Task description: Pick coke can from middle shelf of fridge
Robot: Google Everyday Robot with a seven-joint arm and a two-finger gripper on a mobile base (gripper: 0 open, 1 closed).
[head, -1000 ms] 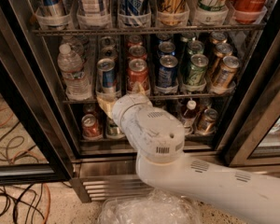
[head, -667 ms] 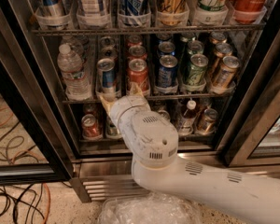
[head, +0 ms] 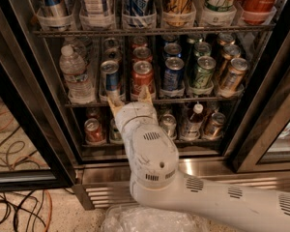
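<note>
The coke can [head: 142,77] is red with a silver top and stands at the front of its lane on the middle shelf [head: 198,99] of the fridge [head: 261,115]. More red cans stand behind it. My gripper [head: 131,102] is open, just below and in front of the can, its two tan fingertips pointing up at the shelf's front edge. One fingertip [head: 114,104] is under the blue can [head: 109,79], the other in front of the coke can's lower part. My white arm [head: 154,158] covers the part of the lower shelf behind it.
A water bottle [head: 75,74] stands at the left of the middle shelf, with blue, green and brown cans to the right. Tall big cans fill the top rack, a big red Coca-Cola can [head: 256,1] among them. Small cans and bottles stand below. Cables [head: 19,207] lie on the floor.
My gripper and arm have turned a little, but the fingertips have hardly moved. The cans have not moved.
</note>
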